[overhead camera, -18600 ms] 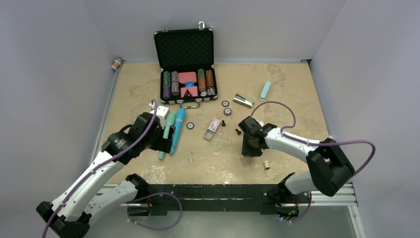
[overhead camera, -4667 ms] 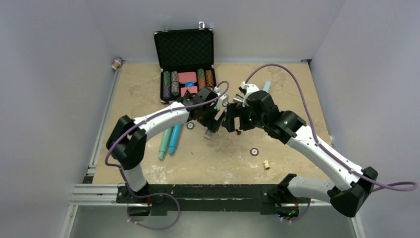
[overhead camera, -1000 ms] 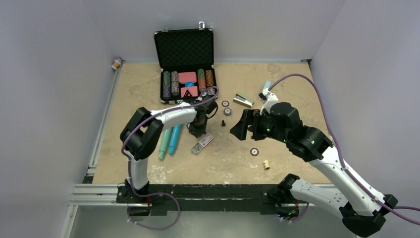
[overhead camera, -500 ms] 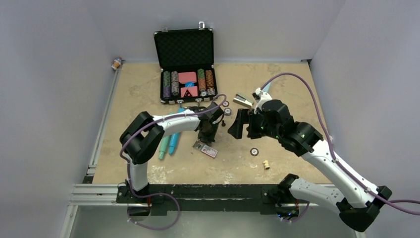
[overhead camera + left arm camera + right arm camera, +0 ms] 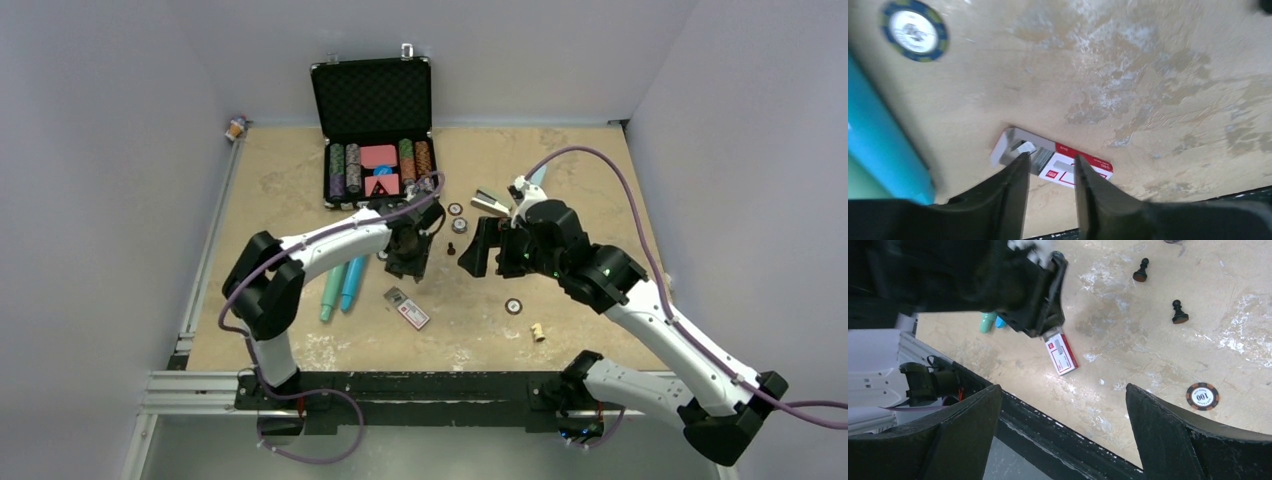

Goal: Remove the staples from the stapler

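The red-and-white box [image 5: 408, 308] has turned and slid a little nearer the arm bases than half a second ago, and the left gripper [image 5: 408, 253] has lifted off it, back toward the open chip case [image 5: 378, 130]. The box lies flat on the bench [image 5: 580, 170], well apart from the stapler [image 5: 487, 199], which sits at the far side just beside the right arm. In the left wrist view the left fingers [image 5: 1020, 170] hang above the box [image 5: 1068, 167] with a narrow gap between them and nothing in it. The box's grey tray is pulled out at one end. The staples are too small to pick out for certain in any view. The right gripper [image 5: 478, 248] hovers near the middle of the bench, its fingers [image 5: 973, 430] spread wide and empty. Below it lie two black pawns [image 5: 1179, 311] and a poker chip [image 5: 1202, 395].
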Tool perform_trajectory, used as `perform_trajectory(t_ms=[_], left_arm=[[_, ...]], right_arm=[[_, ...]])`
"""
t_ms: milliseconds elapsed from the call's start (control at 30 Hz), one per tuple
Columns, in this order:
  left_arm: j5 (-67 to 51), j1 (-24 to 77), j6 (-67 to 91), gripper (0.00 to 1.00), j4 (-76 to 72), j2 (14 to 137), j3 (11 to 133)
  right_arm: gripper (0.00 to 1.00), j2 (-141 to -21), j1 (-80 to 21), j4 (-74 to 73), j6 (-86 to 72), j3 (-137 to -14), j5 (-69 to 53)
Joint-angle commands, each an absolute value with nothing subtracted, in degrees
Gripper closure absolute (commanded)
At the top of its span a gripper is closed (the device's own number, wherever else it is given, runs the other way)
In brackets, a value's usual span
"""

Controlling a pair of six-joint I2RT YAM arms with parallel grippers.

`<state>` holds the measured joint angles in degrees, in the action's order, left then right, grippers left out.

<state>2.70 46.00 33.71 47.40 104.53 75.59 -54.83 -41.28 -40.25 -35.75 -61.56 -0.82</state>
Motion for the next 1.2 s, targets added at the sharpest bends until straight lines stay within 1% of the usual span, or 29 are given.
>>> perform_trajectory(t_ms=[0, 33, 67, 100, 200, 233, 267, 333, 367, 400, 433, 467, 500, 533, 567, 600, 633, 667, 767, 1000, 1167], left_arm=[[8.7, 41.66, 36.19, 0.42, 54.87, 97.23, 81.04], [8.48, 40.85, 35.78, 0.35, 55.33, 96.42, 81.07], [8.36, 39.49, 35.17, 0.33, 55.63, 95.57, 80.89], [8.43, 38.47, 34.6, 0.34, 55.78, 94.7, 80.32], [8.69, 35.77, 33.0, 0.58, 54.92, 93.05, 77.35], [8.82, 35.05, 32.68, 0.68, 54.47, 92.66, 76.22], [8.87, 34.29, 32.4, 0.75, 53.95, 92.44, 75.22], [8.55, 33.36, 31.44, 0.85, 52.72, 92.69, 73.5], [8.65, 33.17, 31.01, 0.87, 52.06, 93.16, 72.83], [8.77, 33.08, 30.6, 0.89, 51.46, 93.76, 72.31], [8.68, 32.94, 30.28, 0.93, 50.93, 94.62, 71.92], [8.48, 32.82, 30.04, 0.95, 50.39, 95.44, 71.63], [8.21, 32.66, 29.91, 0.97, 49.94, 96.47, 71.49], [7.66, 32.38, 29.79, 1.0, 49.23, 97.4, 71.34], [6.92, 31.94, 29.75, 1.0, 48.55, 98.18, 71.25], [6.44, 31.58, 29.71, 1.0, 47.86, 99.03, 71.13], [6.08, 31.37, 29.77, 1.0, 47.43, 99.75, 71.11], [5.73, 31.17, 29.83, 1.0, 46.95, 100.56, 71.04], [3.9, 30.88, 29.67, 1.0, 45.23, 102.18, 70.61], [0.89, 30.88, 29.02, 1.0, 42.07, 105.14, 68.99], [-1.59, 30.9, 28.45, 1.0, 40.21, 105.18, 66.98]], right_arm=[[0.02, -56.35, -41.1, -41.06, -34.82, -60.27, 0.82], [0.03, -56.62, -41.06, -41.33, -33.33, -59.61, 0.51], [0.04, -56.75, -41.05, -41.2, -32.12, -58.2, 0.21], [0.05, -56.89, -41.05, -40.78, -31.28, -56.79, -1.15], [0.07, -58.14, -41.13, -39.92, -29.98, -52.83, -5.2], [0.09, -59.11, -41.14, -39.72, -29.72, -51.86, -6.43], [0.12, -60.02, -41.16, -39.65, -29.64, -50.94, -7.41], [0.17, -61.84, -41.42, -39.22, -29.58, -49.71, -8.92], [0.19, -62.62, -41.89, -38.87, -29.54, -49.17, -9.37], [0.24, -63.37, -42.54, -38.3, -29.49, -48.67, -9.6], [0.32, -64.2, -43.23, -37.75, -29.27, -48.39, -9.77], [0.44, -65.15, -44.14, -36.99, -28.95, -48.1, -10.21], [0.6, -66.36, -44.89, -36.2, -28.73, -47.84, -10.91], [0.75, -67.68, -45.89, -35.39, -28.66, -47.62, -12.17], [0.87, -69.27, -46.87, -34.6, -28.7, -47.38, -12.71], [0.94, -70.78, -48.17, -34.05, -28.86, -47.49, -12.73], [0.98, -72.49, -49.72, -33.56, -29.1, -47.74, -12.48], [1.0, -74.21, -51.11, -33.04, -29.36, -48.07, -12.33], [1.0, -78.4, -53.14, -30.66, -29.9, -48.53, -13.91], [1.0, -84.51, -53.32, -24.23, -28.72, -47.56, -17.11], [1.0, -88.02, -53.24, -19.06, -28.5, -46.87, -21.55]])
